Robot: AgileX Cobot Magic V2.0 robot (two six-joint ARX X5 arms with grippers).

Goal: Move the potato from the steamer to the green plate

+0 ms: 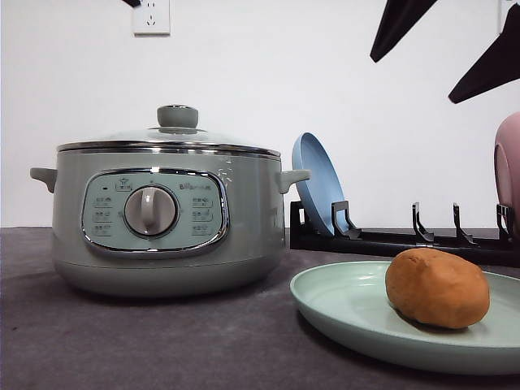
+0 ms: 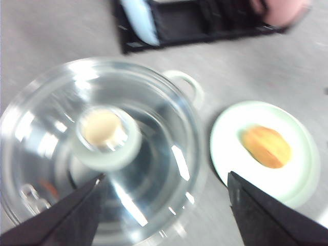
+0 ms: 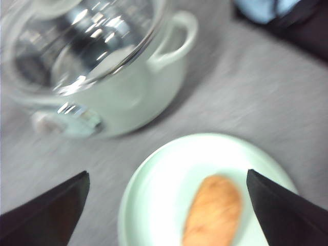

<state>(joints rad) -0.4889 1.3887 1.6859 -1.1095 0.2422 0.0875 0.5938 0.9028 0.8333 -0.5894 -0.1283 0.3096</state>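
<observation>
Front view: smooth orange-brown potato [image 1: 437, 288].

A black dish rack [image 1: 406, 237] sits at the back of the grey tabletop [image 1: 146, 341], against the white wall [image 1: 325, 97]. A blue plate [image 1: 318, 183] leans upright in its left end, and a pink dish [image 1: 509, 171] stands at its right end. A white power socket [image 1: 152, 16] is mounted high on the wall.

Both jaws wide apart, empty
</observation>
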